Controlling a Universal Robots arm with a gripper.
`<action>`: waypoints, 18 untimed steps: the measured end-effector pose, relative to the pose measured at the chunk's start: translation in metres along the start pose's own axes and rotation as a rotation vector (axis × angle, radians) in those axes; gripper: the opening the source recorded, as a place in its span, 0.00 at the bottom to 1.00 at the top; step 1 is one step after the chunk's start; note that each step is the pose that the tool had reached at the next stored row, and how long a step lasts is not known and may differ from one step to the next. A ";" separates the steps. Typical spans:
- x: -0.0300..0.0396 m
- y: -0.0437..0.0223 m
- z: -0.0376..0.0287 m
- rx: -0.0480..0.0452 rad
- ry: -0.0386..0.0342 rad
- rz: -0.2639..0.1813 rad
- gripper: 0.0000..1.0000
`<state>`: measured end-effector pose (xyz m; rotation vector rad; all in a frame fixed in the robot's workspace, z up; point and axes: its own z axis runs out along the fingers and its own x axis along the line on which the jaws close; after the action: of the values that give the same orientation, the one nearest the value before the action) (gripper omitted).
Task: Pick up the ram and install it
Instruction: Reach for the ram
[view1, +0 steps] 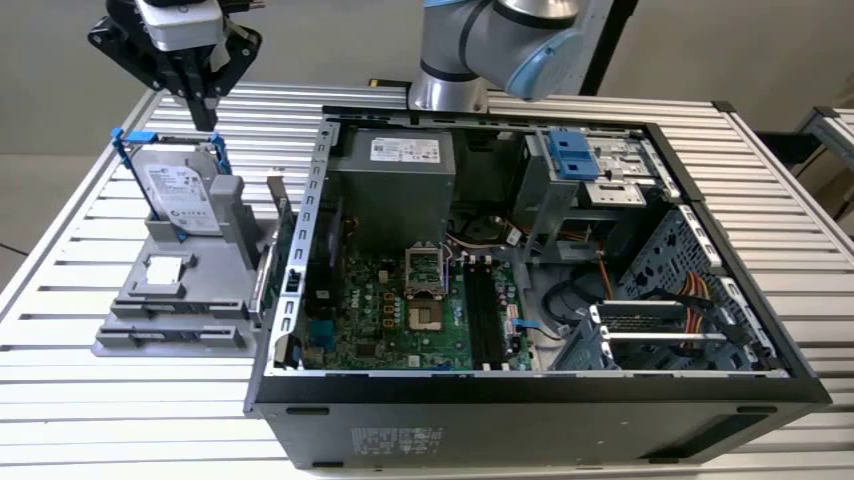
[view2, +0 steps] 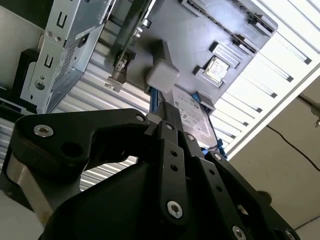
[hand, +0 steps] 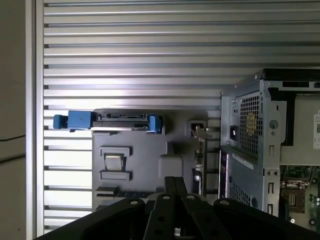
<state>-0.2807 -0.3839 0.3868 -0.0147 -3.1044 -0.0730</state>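
The gripper (view1: 204, 118) is black, and its two flat fingers (hand: 170, 186) are pressed together with nothing between them. It hangs tip-down over the back end of the holder (view1: 160, 335), just above the drive (view1: 180, 195).

The holder is a matte grey stepped block cut with slots and pockets. The drive stands upright in its back slot, a silver box with a pale label and a blue plastic handle at each side. Beside the drive a blunt grey post (view1: 227, 215) rises from the holder.

The ram (view1: 282, 212) stands at the holder's front in the exterior view. It is a thin dark stick set on its long edge, with its long axis level, and the gripper does not touch it. A small square metal part (view1: 166, 268) lies flat in a pocket near the holder's middle.

Just beside the holder lies the open case (view1: 534, 405) of black sheet metal. It holds a green board (view1: 400, 310), a grey boxy power unit (view1: 394, 200), coloured cables and a cage with blue clips (view1: 577, 158). Holder and case rest on a table (view1: 80, 420) of ribbed aluminium slats.
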 end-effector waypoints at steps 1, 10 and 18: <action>0.0008 0.0000 0.0001 0.0000 0.0002 0.000 0.00; 0.0076 0.0002 0.0003 0.0000 0.0011 0.000 0.00; 0.0129 0.0006 0.0006 -0.0001 0.0026 0.000 0.00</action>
<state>-0.2937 -0.3831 0.3866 -0.0146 -3.1018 -0.0731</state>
